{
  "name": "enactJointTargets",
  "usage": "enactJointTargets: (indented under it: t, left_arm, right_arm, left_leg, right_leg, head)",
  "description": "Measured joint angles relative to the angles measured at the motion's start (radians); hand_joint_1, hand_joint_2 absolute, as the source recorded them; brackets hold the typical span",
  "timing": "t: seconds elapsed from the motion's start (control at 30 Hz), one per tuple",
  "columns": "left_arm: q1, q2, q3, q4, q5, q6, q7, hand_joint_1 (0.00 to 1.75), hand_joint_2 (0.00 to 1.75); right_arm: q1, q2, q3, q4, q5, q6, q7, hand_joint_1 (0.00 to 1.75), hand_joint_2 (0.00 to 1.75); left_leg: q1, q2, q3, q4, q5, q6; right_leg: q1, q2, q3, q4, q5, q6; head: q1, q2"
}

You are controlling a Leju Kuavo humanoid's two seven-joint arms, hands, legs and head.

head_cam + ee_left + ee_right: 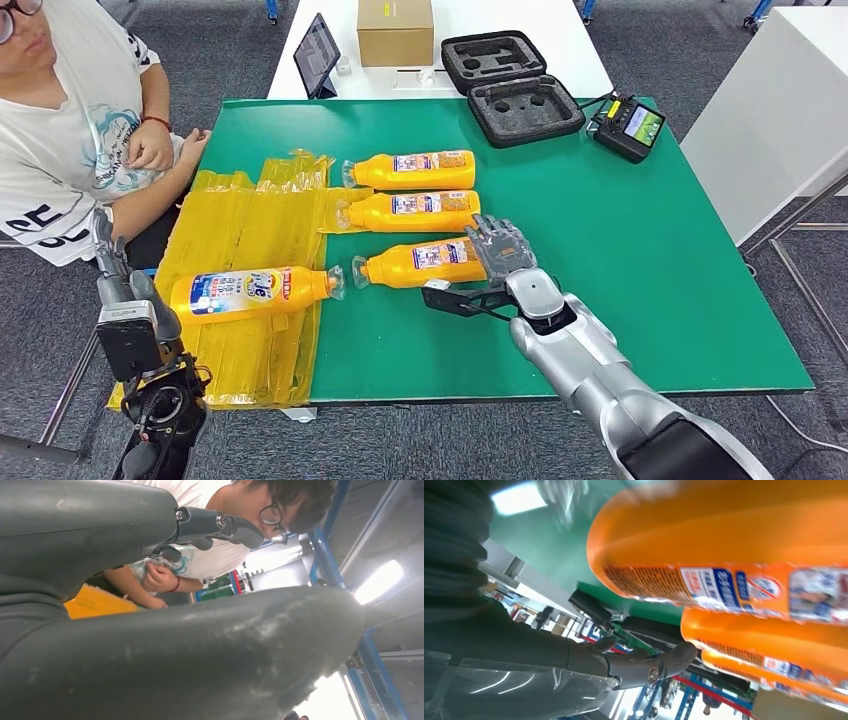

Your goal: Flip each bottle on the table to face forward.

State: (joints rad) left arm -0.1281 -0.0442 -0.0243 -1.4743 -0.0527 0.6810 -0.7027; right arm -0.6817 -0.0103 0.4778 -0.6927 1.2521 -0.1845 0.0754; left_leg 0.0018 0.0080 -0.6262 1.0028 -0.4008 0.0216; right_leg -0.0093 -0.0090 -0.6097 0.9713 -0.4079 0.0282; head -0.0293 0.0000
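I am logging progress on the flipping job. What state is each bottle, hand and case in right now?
Bottle on the yellow bags: lying, front label up.
Nearest green-mat bottle: lying, back label up, right hand at its base.
Middle bottle: lying, back label up.
Far bottle: lying, back label up.
Left hand: raised beside the table, holding nothing.
Black foam case: open.
Handheld screen device: lit.

Right hand (498, 246) extended, fingers spread

Four orange bottles lie on their sides on the green table (620, 250). Three bottles (412, 170) (415, 211) (420, 263) show small back labels. The fourth bottle (250, 292), nearest the front left, shows its big bright label.
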Motion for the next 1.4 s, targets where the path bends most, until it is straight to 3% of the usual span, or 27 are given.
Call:
enactJointTargets:
  t: [0.5,0.8,1.4]
  left_arm:
    - [-0.020,-0.029,-0.005,0.028,0.020,-0.014,0.000,0.00,0.00]
    - [-0.030,-0.041,-0.004,0.052,0.024,-0.029,0.000,0.00,0.00]
    - [-0.070,-0.058,-0.004,0.098,0.025,-0.057,0.000,0.00,0.00]
  right_arm:
    - [-0.108,0.072,-0.032,0.245,-0.037,0.078,-0.063,0.00,1.75]
    - [-0.134,0.115,-0.034,0.297,-0.039,0.123,-0.080,0.00,1.75]
    - [-0.145,0.136,-0.062,0.335,-0.089,0.123,-0.116,0.00,1.75]
  left_leg:
    - [0.000,0.000,0.000,0.000,0.000,0.000]
    - [0.000,0.000,0.000,0.000,0.000,0.000]
    - [0.000,0.000,0.000,0.000,0.000,0.000]
  right_leg:
    - [0.000,0.000,0.000,0.000,0.000,0.000]
    - [0.000,0.000,0.000,0.000,0.000,0.000]
    - [0.000,0.000,0.000,0.000,0.000,0.000]
  head:
    - [0.000,0.000]
    - [0.000,0.000]
    - [0.000,0.000]
